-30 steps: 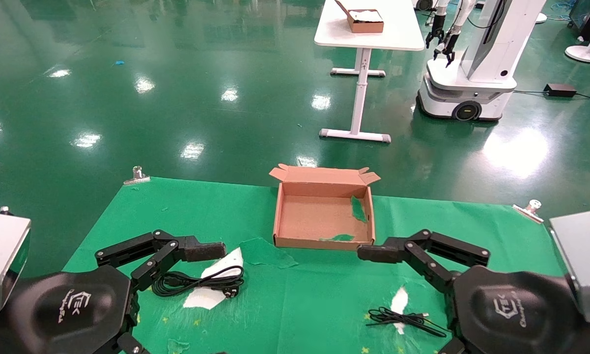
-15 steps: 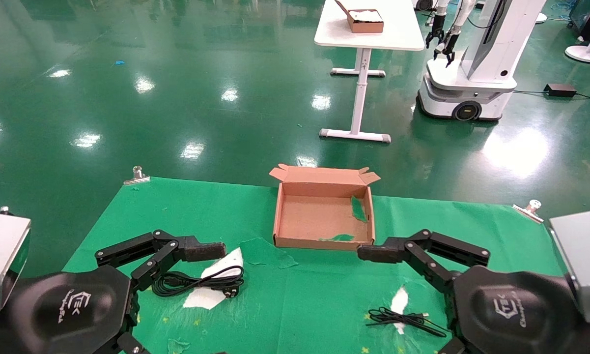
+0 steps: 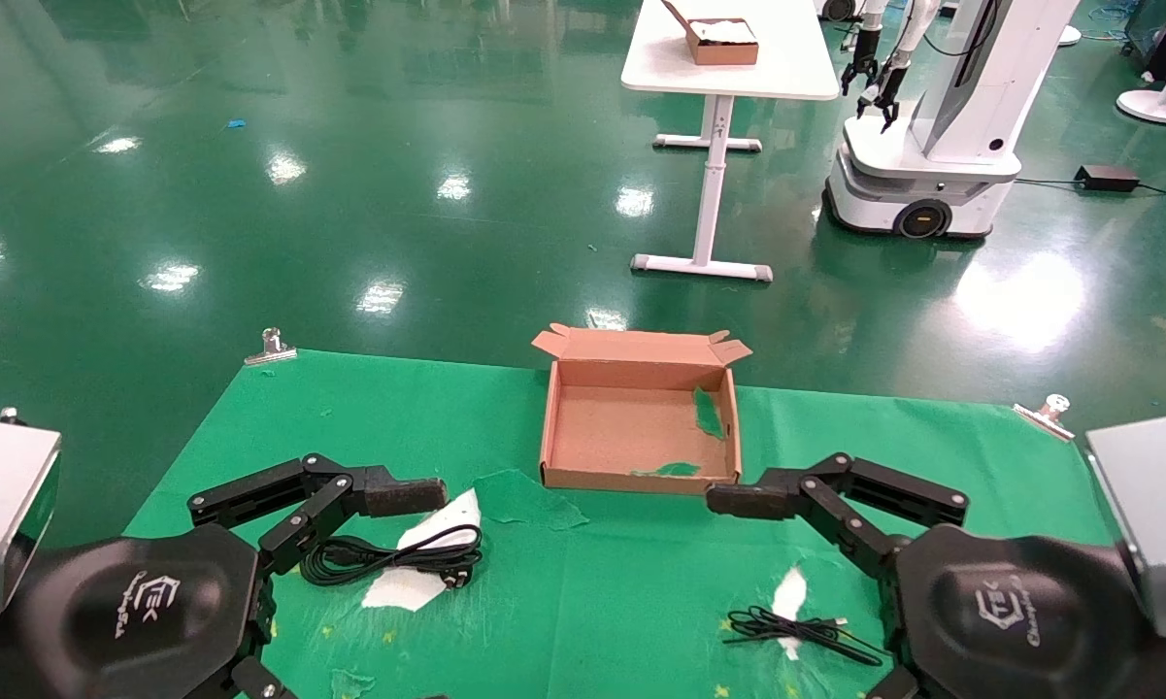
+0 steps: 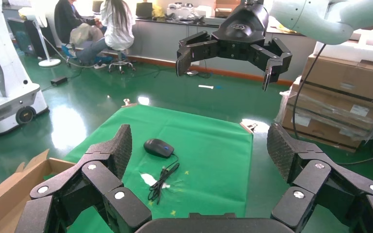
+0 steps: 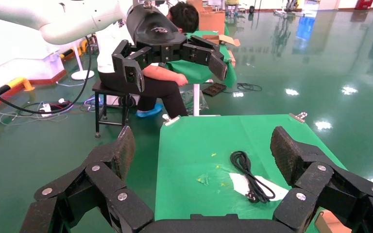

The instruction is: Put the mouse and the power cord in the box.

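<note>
- Left gripper (image 4: 199,160) jaws spread wide, nothing between them, hovering lower left of the head view
- Right gripper (image 5: 201,158) just as wide and empty, lower right
- Power cord (image 3: 388,557) lies coiled on the cloth, lower left, untouched
- Mouse (image 4: 158,147) sits near its thin cable, outside the box
- Box (image 3: 641,476) at centre holds only green scraps, so by my reading both items remain to go in

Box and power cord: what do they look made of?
The box looks like brown corrugated cardboard: matte, folded flaps, raw cut edges. The power cord looks like rubber or PVC-jacketed cable: smooth black sheath with a slight gloss, holding a coiled loop; which plastic, the views cannot settle.
</note>
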You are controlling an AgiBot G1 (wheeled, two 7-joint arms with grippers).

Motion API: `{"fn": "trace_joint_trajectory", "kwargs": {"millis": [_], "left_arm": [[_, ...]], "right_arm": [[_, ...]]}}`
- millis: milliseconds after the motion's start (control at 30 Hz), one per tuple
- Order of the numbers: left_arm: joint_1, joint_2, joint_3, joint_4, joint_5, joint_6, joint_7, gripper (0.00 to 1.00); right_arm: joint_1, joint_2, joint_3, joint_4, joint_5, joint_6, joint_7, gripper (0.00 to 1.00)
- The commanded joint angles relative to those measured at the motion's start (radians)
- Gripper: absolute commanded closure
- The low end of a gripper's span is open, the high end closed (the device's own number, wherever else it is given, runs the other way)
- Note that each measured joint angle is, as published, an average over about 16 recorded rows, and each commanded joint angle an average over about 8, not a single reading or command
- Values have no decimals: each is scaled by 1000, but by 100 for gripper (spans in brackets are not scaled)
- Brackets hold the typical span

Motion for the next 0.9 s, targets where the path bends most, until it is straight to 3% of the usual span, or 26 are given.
{"fn": "trace_joint_trajectory", "kwargs": {"millis": [33,900], "left_arm": [[0,0,0,0,0,0,0,0],[-6,-6,1,-7,13,5,8,0]], "right_arm": [[0,0,0,0,0,0,0,0],[-3,3,-5,3,-12,0,2,0]]}}
